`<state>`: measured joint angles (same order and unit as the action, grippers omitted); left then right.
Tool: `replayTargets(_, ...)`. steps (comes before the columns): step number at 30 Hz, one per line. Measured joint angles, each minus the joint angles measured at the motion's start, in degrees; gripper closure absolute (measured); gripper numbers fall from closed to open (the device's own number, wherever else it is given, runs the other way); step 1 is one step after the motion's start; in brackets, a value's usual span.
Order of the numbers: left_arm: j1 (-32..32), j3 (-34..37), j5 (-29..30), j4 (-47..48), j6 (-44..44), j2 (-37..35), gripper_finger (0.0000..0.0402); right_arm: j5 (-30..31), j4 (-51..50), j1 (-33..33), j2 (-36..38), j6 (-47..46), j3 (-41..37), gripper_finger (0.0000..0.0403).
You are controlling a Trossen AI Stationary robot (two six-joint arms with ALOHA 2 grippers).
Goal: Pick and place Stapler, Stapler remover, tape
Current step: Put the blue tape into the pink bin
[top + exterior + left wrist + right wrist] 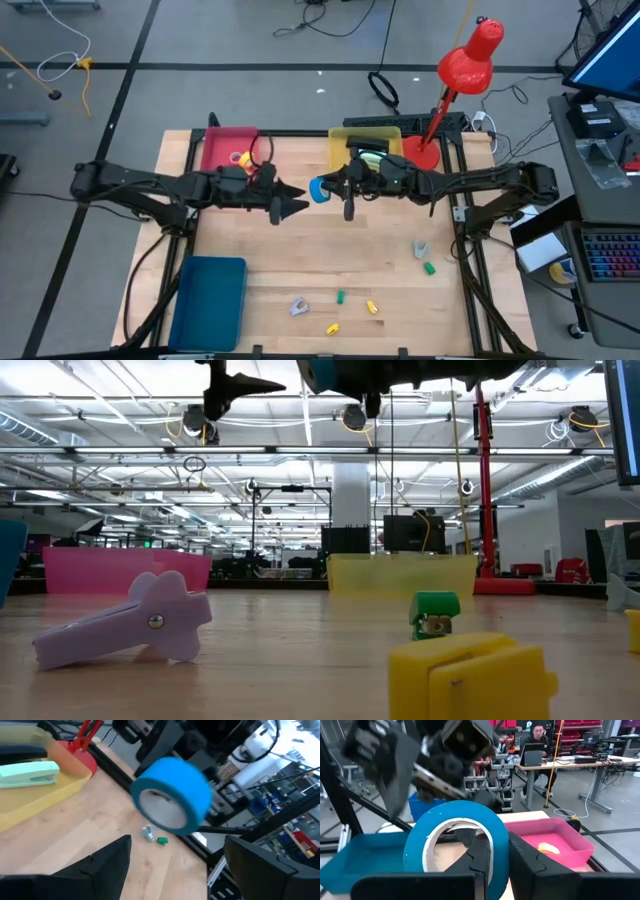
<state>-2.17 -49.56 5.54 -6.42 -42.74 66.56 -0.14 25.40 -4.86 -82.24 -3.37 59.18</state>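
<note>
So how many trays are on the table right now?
3. The pink tray sits at the far edge behind the left arm, the yellow tray beside it behind the right arm, and the blue tray at the near left corner. None looks hidden.

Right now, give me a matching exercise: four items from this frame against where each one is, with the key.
Items:
1. blue tape roll
2. mint stapler
3. yellow tape roll
4. purple clip

Places:
A. in the pink bin
B. gripped by the right gripper, above the table
C. on the bare table near the front edge
D. in the yellow bin

Pairs: 1-B, 2-D, 3-A, 4-C
</note>
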Motion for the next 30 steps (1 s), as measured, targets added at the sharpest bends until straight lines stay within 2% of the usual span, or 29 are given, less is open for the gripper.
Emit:
replayTargets(10, 0.0, 0.0, -3.5, -12.3, -0.7, 7.0, 0.0089, 0.0, 0.4, 0.0, -0.5, -1.7, 0.0, 0.0371)
replayTargets(18, 0.3, 0.1, -3.6, -14.2, -0.6, 7.9, 0.0101, 0.0, -0.3, 0.1, -0.4, -2.0, 0.0, 0.0371)
replayTargets(21, 0.3, 0.1, -3.3, -14.5, -0.2, 7.9, 0.0138, 0.1, -0.1, 0.5, -0.3, -2.9, 0.0, 0.0371)
replayTargets(30, 0.3, 0.0, -0.2, -15.7, 1.8, 8.0, 0.0305, 0.3, -0.4, 0.8, -0.6, -6.0, 0.0, 0.0371)
